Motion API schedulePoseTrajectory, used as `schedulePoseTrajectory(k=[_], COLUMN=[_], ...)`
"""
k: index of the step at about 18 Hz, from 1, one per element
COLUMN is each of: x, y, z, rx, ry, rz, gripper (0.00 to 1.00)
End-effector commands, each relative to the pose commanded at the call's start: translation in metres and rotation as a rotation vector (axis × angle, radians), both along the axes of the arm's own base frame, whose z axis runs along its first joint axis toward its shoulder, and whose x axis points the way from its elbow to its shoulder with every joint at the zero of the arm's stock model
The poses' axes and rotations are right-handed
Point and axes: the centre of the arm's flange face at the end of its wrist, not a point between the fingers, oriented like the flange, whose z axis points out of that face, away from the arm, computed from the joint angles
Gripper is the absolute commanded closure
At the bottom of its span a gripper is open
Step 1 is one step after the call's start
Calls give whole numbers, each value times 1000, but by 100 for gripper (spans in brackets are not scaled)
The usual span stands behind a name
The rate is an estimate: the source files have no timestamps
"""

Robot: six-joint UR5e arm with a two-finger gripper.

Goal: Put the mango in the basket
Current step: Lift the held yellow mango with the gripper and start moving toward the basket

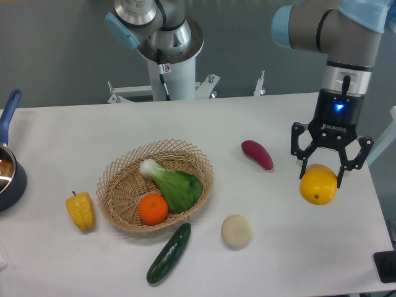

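Note:
The mango (318, 185), a glossy yellow-orange fruit, is held above the right side of the white table. My gripper (322, 174) holds it between its jaws. The two black fingertips (340, 178) stand either side of the mango's upper part, against its skin. The woven tan basket (120, 167) lies left of centre, well away from the gripper. It holds a green leafy vegetable (176, 184) and a small round orange (153, 209).
A purple sweet potato (257, 154) lies between basket and gripper. A pale round vegetable (236, 231) and a dark cucumber (169, 252) lie in front. A yellow bell pepper (81, 210) sits left of the basket, and a blue pot (7, 176) is at the left edge. The right table edge is near the mango.

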Motion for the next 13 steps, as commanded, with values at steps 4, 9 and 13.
schedulePoseTrajectory(k=[4, 9, 13], x=[0, 2, 8], y=[1, 2, 17], z=[-1, -3, -11], rx=[2, 0, -4], ry=[-2, -11, -34], rz=[0, 2, -9], gripper=[61, 61, 61])
